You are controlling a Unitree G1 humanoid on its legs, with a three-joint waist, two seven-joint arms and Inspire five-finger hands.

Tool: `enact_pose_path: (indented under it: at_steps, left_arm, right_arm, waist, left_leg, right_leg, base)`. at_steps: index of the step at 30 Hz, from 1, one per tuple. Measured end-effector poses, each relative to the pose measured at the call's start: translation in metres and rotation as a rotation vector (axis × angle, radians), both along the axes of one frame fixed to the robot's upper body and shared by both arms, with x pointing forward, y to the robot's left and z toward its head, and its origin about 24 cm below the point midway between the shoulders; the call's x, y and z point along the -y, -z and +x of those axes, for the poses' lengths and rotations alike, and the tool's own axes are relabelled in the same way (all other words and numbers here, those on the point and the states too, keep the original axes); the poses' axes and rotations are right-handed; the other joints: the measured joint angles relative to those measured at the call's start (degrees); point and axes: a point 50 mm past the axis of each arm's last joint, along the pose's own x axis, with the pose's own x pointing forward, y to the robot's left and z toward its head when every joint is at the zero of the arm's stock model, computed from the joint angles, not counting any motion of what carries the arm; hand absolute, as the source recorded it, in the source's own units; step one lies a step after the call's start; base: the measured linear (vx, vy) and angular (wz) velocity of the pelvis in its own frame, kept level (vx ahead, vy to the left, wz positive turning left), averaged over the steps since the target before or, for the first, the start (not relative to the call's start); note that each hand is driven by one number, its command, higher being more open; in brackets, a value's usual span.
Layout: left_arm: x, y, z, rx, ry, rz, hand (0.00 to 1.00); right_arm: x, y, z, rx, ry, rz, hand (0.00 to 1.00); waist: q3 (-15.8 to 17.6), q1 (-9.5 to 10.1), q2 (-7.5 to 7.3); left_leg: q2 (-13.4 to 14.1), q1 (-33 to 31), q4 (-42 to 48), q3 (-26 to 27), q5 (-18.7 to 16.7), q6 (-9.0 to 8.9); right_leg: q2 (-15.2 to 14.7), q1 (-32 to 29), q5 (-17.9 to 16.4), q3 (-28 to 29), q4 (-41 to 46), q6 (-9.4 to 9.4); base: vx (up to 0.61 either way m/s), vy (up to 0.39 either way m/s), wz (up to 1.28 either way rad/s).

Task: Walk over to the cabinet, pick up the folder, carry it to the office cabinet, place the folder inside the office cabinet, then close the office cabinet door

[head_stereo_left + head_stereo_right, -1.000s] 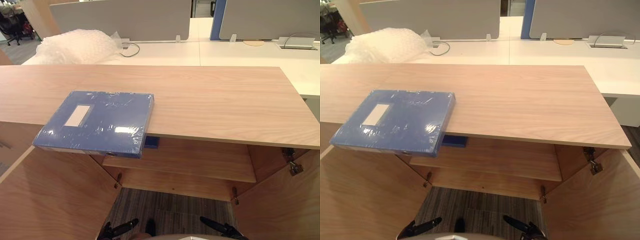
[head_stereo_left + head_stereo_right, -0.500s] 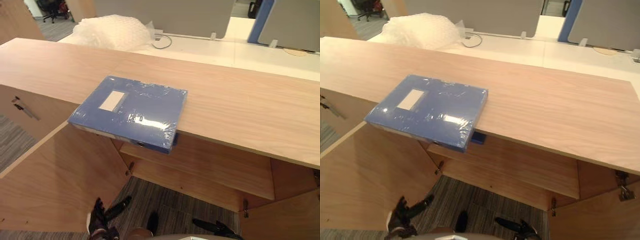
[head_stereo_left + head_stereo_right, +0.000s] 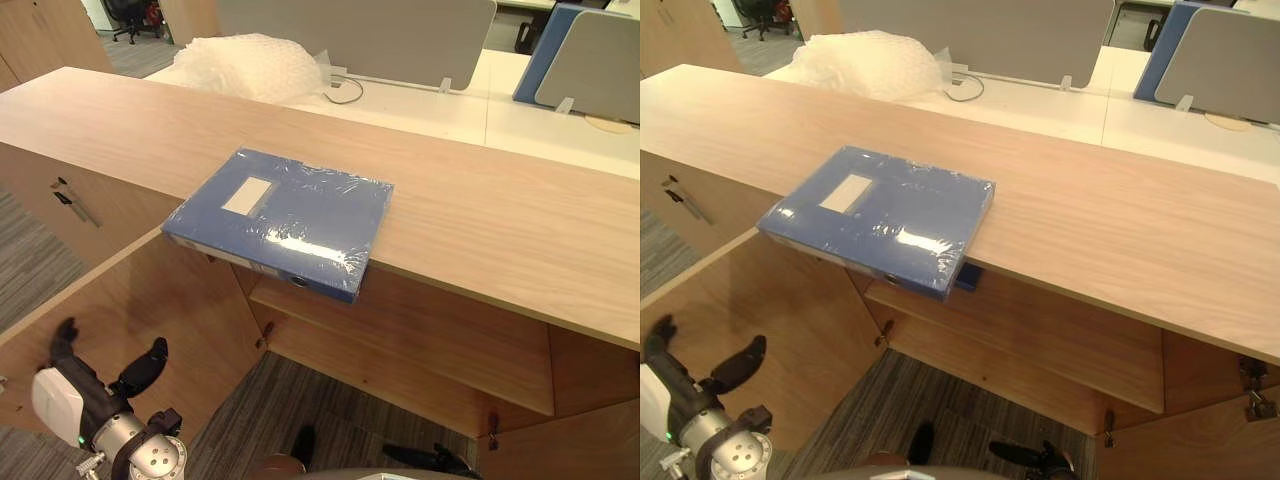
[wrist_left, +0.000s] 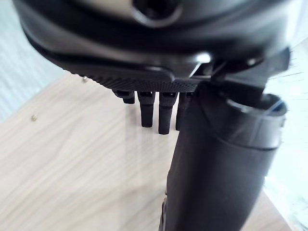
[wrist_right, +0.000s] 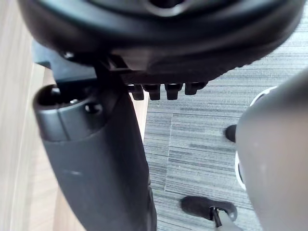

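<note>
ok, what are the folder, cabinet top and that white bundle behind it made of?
Folder: blue board or plastic, cannot tell which, wrapped in clear film; the glossy, wrinkled glare shows the film. Cabinet top: light wood-grain panel, matte, likely laminate over board rather than solid wood. Bundle: looks like bubble wrap, translucent white with a dimpled surface.

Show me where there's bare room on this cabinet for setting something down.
The cabinet top is bare right of the blue folder to its far end, and left of it too. The inner shelf is free on its right side. Tightest spot: under the folder's overhanging edge, where a small blue object shows beneath it.
</note>
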Motion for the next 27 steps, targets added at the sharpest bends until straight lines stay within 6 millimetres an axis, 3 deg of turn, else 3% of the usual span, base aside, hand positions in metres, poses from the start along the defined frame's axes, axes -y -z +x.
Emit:
enact_pose_path:
  at_steps: [5, 13, 27]
  left_arm:
    - [0.025, -0.048, 0.020, 0.113, 0.106, 0.242, 1.00]
    - [0.041, -0.085, 0.029, 0.199, 0.277, 0.477, 1.00]
    - [0.055, -0.091, 0.035, 0.123, 0.614, 0.652, 1.00]
  right_arm:
    - [-0.001, 0.001, -0.004, -0.010, -0.059, -0.024, 1.00]
    - [0.010, 0.001, -0.005, -0.030, -0.067, -0.040, 1.00]
    - [0.014, 0.001, -0.004, -0.043, -0.091, -0.042, 1.00]
  waist:
    - [-1.34, 0.26, 0.06]
    - [-2.44, 0.40, 1.87]
    - [-2.85, 0.90, 2.41]
  left_leg:
    - [0.51, -1.62, 0.01, -0.92, 0.94, -0.92]
    - [0.68, -2.36, 0.30, -1.00, 1.51, -0.65]
    - [1.45, -2.63, 0.28, -1.37, 2.11, -1.19]
  right_leg:
    - [0.97, -1.05, 0.26, -0.56, -0.63, -0.59]
    - [1.30, -1.71, 0.32, -0.47, -0.76, -0.68]
    - [2.26, -2.39, -0.13, -0.41, 0.32, -1.71]
  base:
    - [-0.02, -0.027, 0.08]
    - [0.02, -0.033, 0.01]
    - [0.00, -0.016, 0.00]
